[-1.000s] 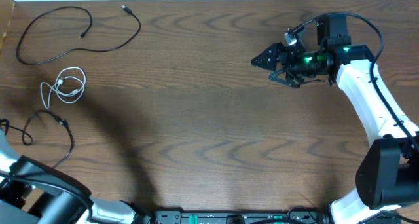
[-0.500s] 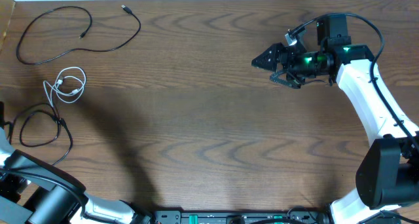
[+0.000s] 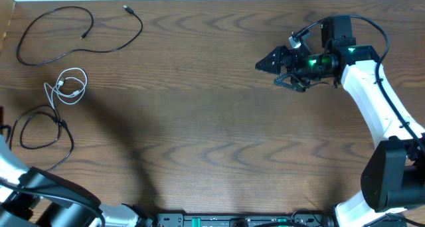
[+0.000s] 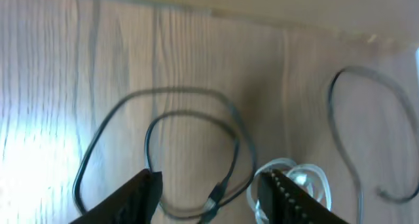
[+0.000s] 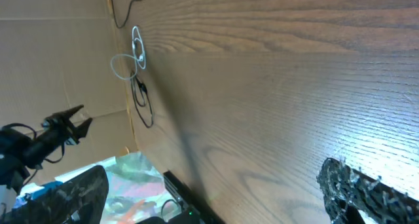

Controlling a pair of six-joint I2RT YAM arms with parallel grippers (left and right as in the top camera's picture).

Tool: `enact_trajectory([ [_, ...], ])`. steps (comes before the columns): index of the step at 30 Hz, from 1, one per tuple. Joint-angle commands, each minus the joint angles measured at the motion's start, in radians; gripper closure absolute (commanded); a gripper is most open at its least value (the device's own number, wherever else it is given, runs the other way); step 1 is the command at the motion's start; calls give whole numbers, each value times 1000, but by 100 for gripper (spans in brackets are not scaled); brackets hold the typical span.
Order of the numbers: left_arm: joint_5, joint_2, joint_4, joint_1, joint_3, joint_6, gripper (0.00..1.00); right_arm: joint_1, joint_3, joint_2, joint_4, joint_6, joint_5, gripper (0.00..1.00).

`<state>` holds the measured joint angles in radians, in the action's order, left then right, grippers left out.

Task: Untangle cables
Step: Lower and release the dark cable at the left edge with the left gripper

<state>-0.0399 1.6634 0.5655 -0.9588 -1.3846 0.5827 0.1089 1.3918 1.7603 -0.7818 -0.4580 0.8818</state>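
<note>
Long black cable (image 3: 113, 50) free at ten o'clock; white cable (image 3: 66, 86), short black cable (image 3: 61, 123) maybe touching at nine; left claw (image 4: 209, 185), right claw (image 3: 262, 64) spread.

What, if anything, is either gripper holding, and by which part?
Nothing is held. The left gripper hangs open above the black cable loop lying on the table; the right gripper is open and empty.
</note>
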Motion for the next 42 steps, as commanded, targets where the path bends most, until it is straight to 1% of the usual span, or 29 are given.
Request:
enact_trajectory([
  [1, -47, 85, 36, 30, 21, -57, 41, 4, 5, -8, -10, 26, 6, 1],
  [2, -47, 116, 34, 45, 23, -133, 35, 4, 5, -8, -16, 26, 6, 1],
  [3, -47, 137, 31, 56, 23, -198, 33, 4, 5, -8, -21, 27, 6, 1],
  [4, -47, 172, 19, 75, 23, -317, 29, 4, 5, -8, -27, 30, 6, 1],
  [5, -46, 195, 14, 87, 23, -390, 25, 4, 5, -8, -30, 31, 6, 1],
  [6, -47, 219, 13, 101, 23, -471, 23, 4, 5, -8, -31, 34, 6, 1],
  [7, -47, 240, 13, 113, 23, -522, 22, 4, 5, -8, -31, 34, 6, 1],
  [14, -46, 371, 2, 185, 23, -704, 22, 4, 5, -8, -30, 37, -24, 1],
  [17, -46, 389, 5, 189, 23, -739, 22, 4, 5, -8, -30, 37, -43, 1],
  [19, -45, 396, 15, 189, 23, -779, 24, 4, 5, -8, -29, 37, -45, 1],
  [20, -38, 396, 18, 189, 24, -800, 27, 4, 5, -8, -29, 37, -46, 1],
  [21, -17, 396, 19, 189, 25, -800, 28, 4, 5, -8, -29, 37, -45, 1],
  [23, 21, 396, 29, 189, 26, -799, 39, 4, 5, -8, -29, 37, -45, 1],
  [25, 65, 396, 34, 188, 26, -799, 45, 4, 5, -8, -30, 37, -45, 1],
  [27, 86, 396, 40, 185, 26, -798, 53, 4, 5, -8, -31, 37, -45, 1],
  [29, 86, 396, 47, 176, 26, -779, 54, 4, 5, -8, -35, 37, -45, 1],
  [32, 86, 396, 48, 146, 26, -710, 54, 4, 5, -8, -43, 37, -45, 1],
  [33, 86, 396, 48, 121, 26, -677, 57, 4, 5, -8, -46, 37, -45, 1],
  [36, 85, 396, 43, 83, 26, -674, 59, 4, 5, -8, -49, 37, -45, 1],
  [39, 48, 396, 13, 74, 26, -674, 61, 4, 5, -8, -48, 37, -45, 1],
  [42, -6, 396, -24, 74, 26, -673, 60, 4, 5, -8, -48, 37, -46, 1],
])
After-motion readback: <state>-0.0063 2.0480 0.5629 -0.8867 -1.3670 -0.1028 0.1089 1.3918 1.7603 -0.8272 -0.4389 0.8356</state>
